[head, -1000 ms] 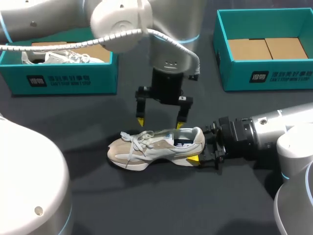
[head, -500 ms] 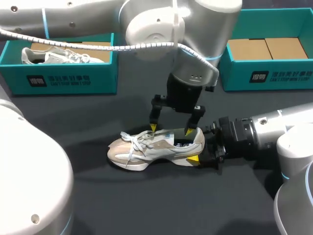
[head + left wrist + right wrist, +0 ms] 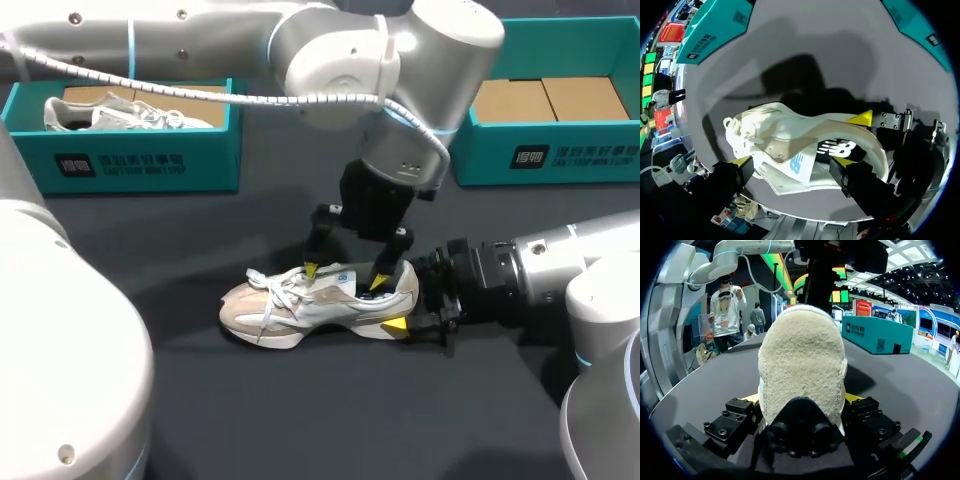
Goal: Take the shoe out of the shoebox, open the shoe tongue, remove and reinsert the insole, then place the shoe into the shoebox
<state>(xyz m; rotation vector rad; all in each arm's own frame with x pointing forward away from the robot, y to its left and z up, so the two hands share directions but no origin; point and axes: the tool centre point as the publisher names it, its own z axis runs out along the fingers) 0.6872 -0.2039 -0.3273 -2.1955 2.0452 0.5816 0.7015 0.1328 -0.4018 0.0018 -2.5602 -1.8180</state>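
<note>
The right claw clamps the heel of the shoe on the table, while the left claw hangs spread open above its tongue and collar.

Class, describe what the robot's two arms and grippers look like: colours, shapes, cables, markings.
The left arm and right arm are glossy white rounded tubes with pale blue joint rings. A white ribbed cable runs along the left. The left gripper and right gripper are black, blocky, yellow-tipped.
</note>
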